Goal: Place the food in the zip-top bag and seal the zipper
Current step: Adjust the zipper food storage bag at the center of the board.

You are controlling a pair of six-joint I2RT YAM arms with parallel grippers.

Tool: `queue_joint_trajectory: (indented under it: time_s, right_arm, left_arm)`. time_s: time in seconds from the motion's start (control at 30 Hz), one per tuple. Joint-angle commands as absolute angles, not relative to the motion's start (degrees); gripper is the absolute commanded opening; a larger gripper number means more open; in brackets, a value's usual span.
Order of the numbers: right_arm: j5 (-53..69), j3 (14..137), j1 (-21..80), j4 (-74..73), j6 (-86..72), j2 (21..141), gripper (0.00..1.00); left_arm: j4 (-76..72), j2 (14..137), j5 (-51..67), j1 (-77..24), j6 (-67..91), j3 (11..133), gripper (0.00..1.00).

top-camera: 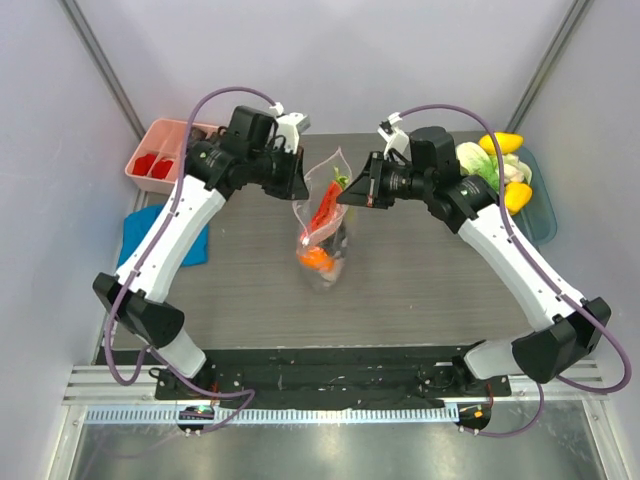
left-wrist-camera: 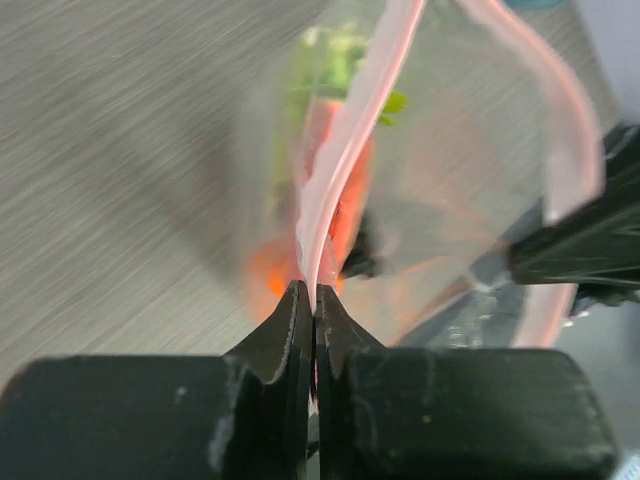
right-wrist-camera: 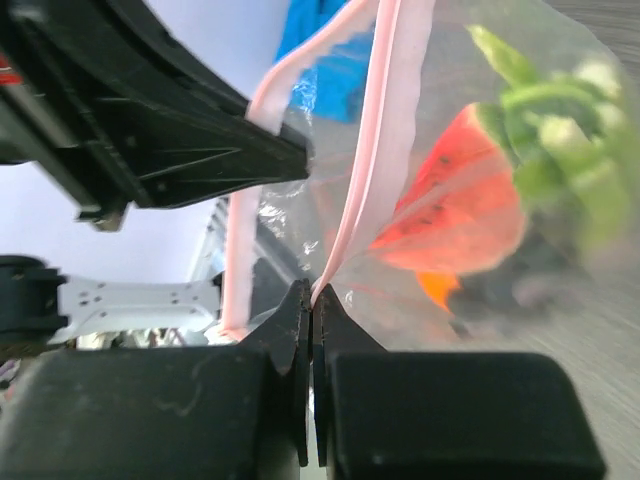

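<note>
The zip-top bag (top-camera: pixel 325 235) hangs over the middle of the table, held up between both grippers. Inside lie a red watermelon slice (right-wrist-camera: pixel 460 210), a green leek (right-wrist-camera: pixel 550 150), an orange (right-wrist-camera: pixel 435 288) and something dark. My left gripper (left-wrist-camera: pixel 315 295) is shut on the pink zipper (left-wrist-camera: pixel 345 150) at one end of the mouth. My right gripper (right-wrist-camera: pixel 312 295) is shut on the zipper (right-wrist-camera: pixel 375 150) at the other end. Between them the two pink strips bow apart. Yellow fruits (top-camera: pixel 500 143) and a pale cabbage (top-camera: pixel 478 160) lie at the far right.
A pink compartment tray (top-camera: pixel 160 155) with red pieces stands at the back left. A blue cloth (top-camera: pixel 165 235) lies in front of it. The loose food rests in a teal container (top-camera: pixel 543 215) at the right edge.
</note>
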State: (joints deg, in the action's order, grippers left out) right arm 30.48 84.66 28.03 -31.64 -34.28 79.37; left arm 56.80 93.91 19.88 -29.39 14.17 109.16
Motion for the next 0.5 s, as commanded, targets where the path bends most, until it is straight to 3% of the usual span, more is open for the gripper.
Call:
queue_joint_trajectory:
  time_s: [0.0,0.13,0.27,0.47]
  right_arm:
    - [36.65,87.19,28.3,-26.19,-39.19,76.73,0.01]
    - [37.27,88.85,28.3,-25.4,-40.17,77.34,0.01]
    - [35.07,86.93,28.21,-28.47,-35.43,77.7,0.01]
    - [29.45,83.67,28.21,-31.81,-26.91,77.96,0.01]
  left_arm:
    - [63.63,90.88,16.13,-28.65,5.18,111.62,0.07]
    - [61.27,89.21,22.75,-28.65,8.08,110.83,0.08]
    - [62.48,91.22,20.13,-28.65,8.35,110.48,0.0]
    - [61.79,92.11,23.55,-28.65,10.19,107.76,0.0]
